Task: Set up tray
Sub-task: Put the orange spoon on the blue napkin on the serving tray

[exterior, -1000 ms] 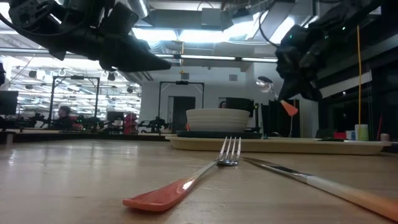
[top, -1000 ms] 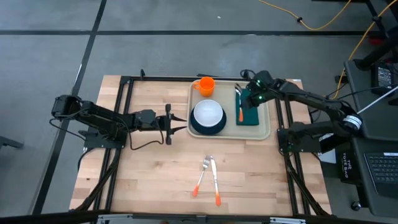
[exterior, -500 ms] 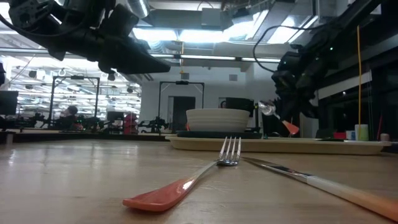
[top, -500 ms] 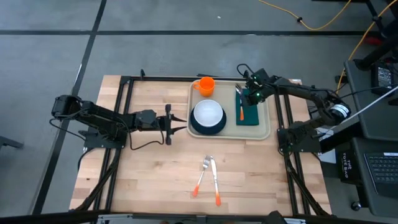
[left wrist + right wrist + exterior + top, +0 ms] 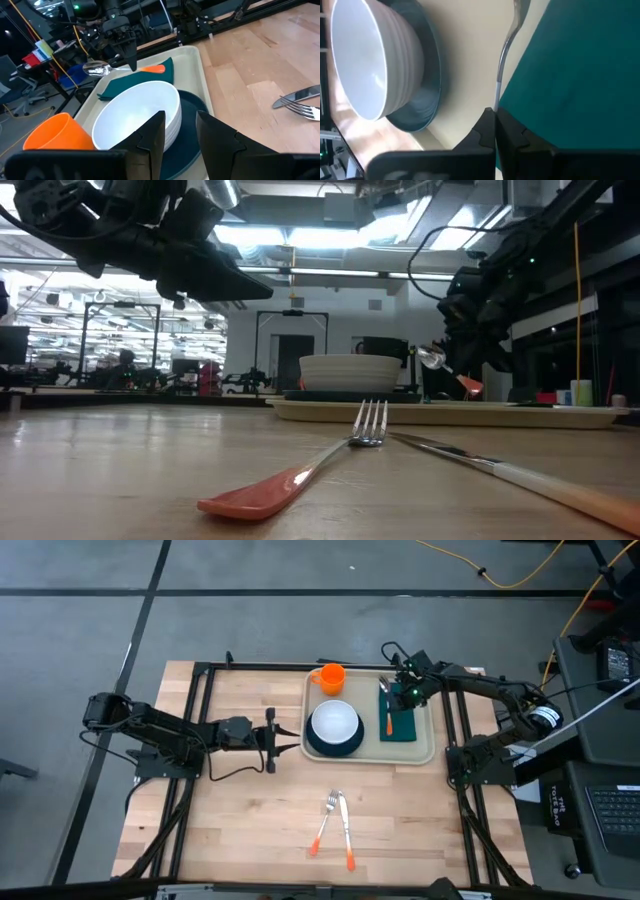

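fork (image 5: 326,820), knife (image 5: 344,831) (side by side)

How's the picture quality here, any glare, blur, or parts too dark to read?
Low view: bright ceiling lights behind leave both arms as dark silhouettes; the fork in front looks soft. Right wrist view: the napkin and bowl are blurred from closeness. Left wrist view: the spoon bowl catches a glint. High view: even light, faint shadows on the tray.
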`<state>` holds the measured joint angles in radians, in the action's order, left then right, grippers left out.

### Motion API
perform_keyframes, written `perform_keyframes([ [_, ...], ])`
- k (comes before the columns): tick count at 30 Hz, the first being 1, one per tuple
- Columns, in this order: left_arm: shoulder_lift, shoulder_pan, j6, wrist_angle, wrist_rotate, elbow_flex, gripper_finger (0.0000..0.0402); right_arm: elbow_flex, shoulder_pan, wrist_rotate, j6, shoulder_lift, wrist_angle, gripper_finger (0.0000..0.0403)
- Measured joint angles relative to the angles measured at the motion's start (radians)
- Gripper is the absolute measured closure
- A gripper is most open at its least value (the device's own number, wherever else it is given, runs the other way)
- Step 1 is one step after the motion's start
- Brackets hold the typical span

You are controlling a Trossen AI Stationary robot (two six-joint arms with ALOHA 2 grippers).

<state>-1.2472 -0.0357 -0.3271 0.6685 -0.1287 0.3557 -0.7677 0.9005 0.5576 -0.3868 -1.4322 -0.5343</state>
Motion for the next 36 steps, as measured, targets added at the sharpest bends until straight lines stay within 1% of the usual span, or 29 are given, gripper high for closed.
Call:
perform_keyframes([
  [6,0.0,0.0,0.0,0.0,0.0,0.0,0.0299,0.026,0.0,-0.005,-0.03,0.0,0.009,0.0403],
  [14,0.0,0.0,0.0,0.001,0.0,0.0,0.0299,0.099,0.001,-0.001,-0.075,0.0,0.12,0.0403],
  [16,0.0,0.0,0.0,0.001,0.0,0.0,0.0299,0.102,0.007,0.018,-0.075,0.0,0.116,0.0403],
  [26,0.0,0.0,0.0,0.001,0.0,0.0,0.0299,0.102,0.007,0.039,-0.051,0.0,0.135,0.0403],
  [32,0.0,0.0,0.0,0.001,0.0,0.0,0.0299,0.102,0.007,0.027,-0.054,-0.002,0.145,0.0403],
  [36,0.0,0.0,0.0,0.001,0.0,0.0,0.0299,0.102,0.007,0.012,-0.052,-0.034,0.148,0.0403],
])
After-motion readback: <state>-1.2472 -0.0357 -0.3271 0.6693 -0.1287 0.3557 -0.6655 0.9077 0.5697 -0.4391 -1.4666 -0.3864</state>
